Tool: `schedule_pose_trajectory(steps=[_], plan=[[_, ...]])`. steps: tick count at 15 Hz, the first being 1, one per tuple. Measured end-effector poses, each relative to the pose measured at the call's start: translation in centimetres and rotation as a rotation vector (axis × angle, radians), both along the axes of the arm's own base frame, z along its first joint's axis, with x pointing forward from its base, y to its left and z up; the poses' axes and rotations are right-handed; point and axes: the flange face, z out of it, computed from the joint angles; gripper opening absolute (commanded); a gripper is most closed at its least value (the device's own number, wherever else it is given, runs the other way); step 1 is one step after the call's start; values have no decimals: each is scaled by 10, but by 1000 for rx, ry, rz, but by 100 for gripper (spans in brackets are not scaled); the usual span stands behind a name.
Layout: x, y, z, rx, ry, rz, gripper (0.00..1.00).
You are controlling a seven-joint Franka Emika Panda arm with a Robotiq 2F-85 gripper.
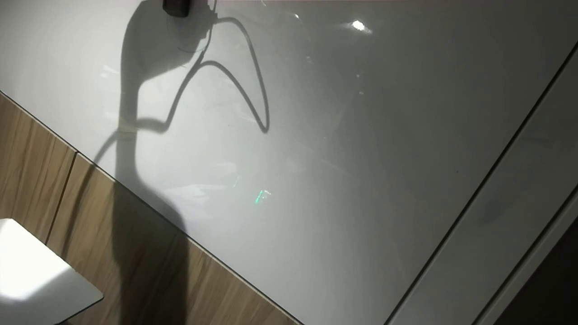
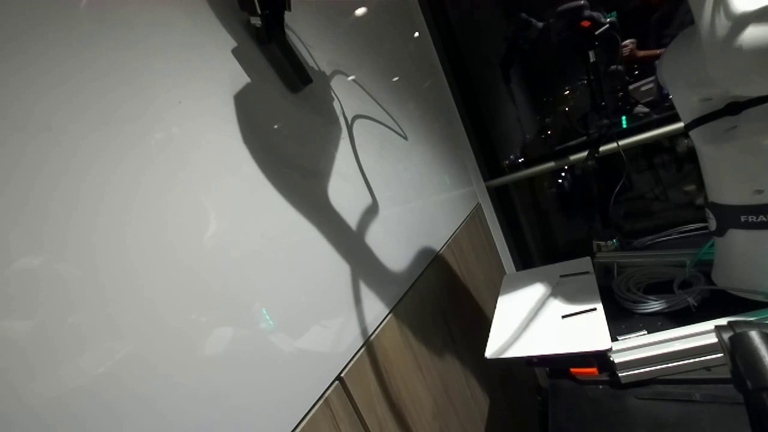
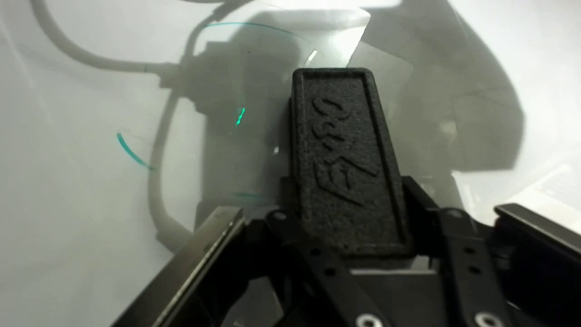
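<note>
Evidently the claw [image 3: 352,200] is clamped on a black block [image 3: 342,145], its jaws against both long sides; this hold across the narrow width appears chosen to suit the jaws and leave the far end projecting free, the script-marked face uncovered though not surely legible; the block is near a glossy white surface [image 1: 316,253], whether touching or apart cannot be told; a thin teal arc [image 3: 132,155] shows left of the block in the wrist view, apart from it; a broad shadow [image 2: 288,135] spreads below the block in both exterior views, presumably because the arm [image 2: 735,168] blocks a light; in an exterior view a white plate [image 2: 534,324] sits below and right of the block, well apart, near the arm, probably set as a ledge.
</note>
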Motion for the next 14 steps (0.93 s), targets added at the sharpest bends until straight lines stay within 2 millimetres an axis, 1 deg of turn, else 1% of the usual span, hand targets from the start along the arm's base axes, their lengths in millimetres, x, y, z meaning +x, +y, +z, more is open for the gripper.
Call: schedule_pose_trajectory(steps=[4,6,8,12,14], plan=[[3,-3,-2,5,12,-7,31],[5,-1,-13,-2,32,-5,31],[9,7,-34,-15,63,8,31],[15,36,-89,-34,113,56,31],[17,44,-110,-41,129,70,31]])
